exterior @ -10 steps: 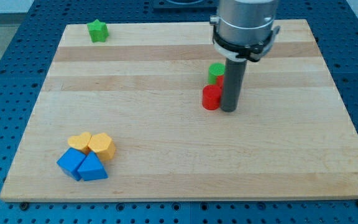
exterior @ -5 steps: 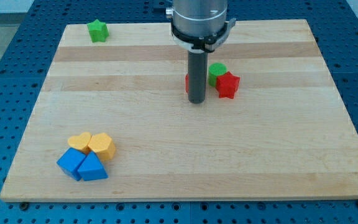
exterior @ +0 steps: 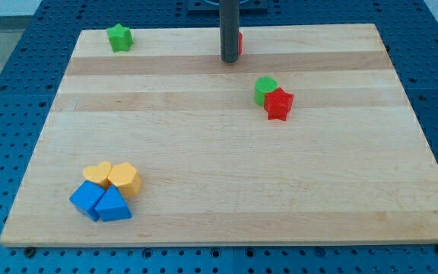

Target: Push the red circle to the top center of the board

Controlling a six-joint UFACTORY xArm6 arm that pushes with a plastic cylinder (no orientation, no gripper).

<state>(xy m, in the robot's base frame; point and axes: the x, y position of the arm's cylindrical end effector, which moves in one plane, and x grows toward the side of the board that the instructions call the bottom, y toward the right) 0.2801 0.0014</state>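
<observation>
My tip (exterior: 229, 60) stands at the top centre of the wooden board (exterior: 226, 190). The red circle (exterior: 239, 43) is almost wholly hidden behind the rod; only a thin red sliver shows at the rod's right side, touching it. A green circle (exterior: 265, 88) and a red star (exterior: 279, 103) sit touching each other right of centre, well below and to the right of my tip.
A green star (exterior: 119, 37) lies at the top left. At the bottom left is a tight cluster: a yellow heart (exterior: 97, 173), a yellow hexagon (exterior: 125, 179), a blue cube (exterior: 87, 200) and a blue triangle (exterior: 113, 205).
My tip moved left past the green circle and red star, then up to the top centre, taking the red circle with it. The other blocks stayed in place.
</observation>
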